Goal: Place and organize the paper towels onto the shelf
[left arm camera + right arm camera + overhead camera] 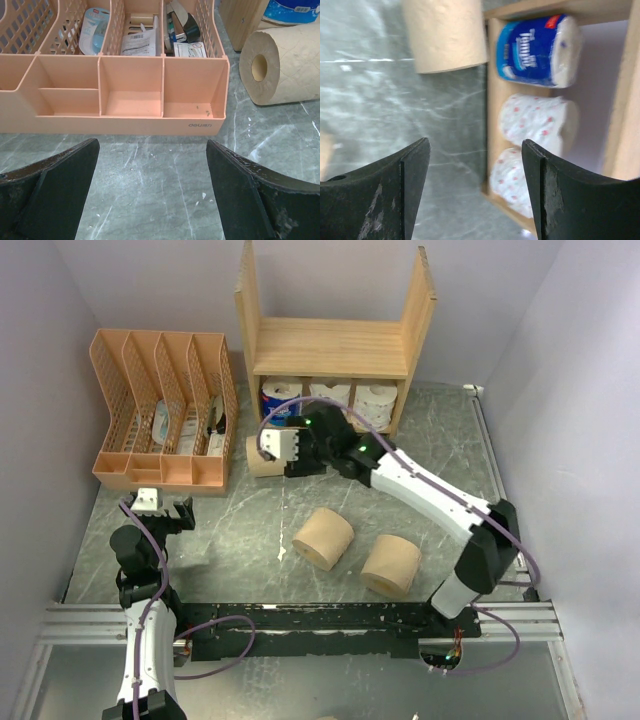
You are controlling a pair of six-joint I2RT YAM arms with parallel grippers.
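1. Shelf point(335, 345) upright at the back of the desk point(250, 530), open front facing the arms.
2. In its lower tier, side by side: blue-wrapped roll point(280, 400) at the left, white patterned roll point(330, 395) in the middle, second white roll point(378, 400) at the right.
3. Nearest tan roll point(262, 458) lying on its side on the desk, just in front of the shelf's left corner and partly hidden by the right arm in the top view. Touching the shelf or not: hard to tell.
4. Middle tan roll point(323, 538) and right tan roll point(391, 565) also on their sides, near each other, well forward of the shelf.
5. Right pincer point(475, 145) released, fingers spread, grasping nothing, held raised beside the nearest tan roll and before the shelf front.
6. Left pincer point(152, 145) released too, fingers wide apart with only bare desk between, low and facing the front trays of the peach organizer point(160, 410).
7. Peach organizer at the left back of the desk, beside the shelf, with small packets in its slanted slots.
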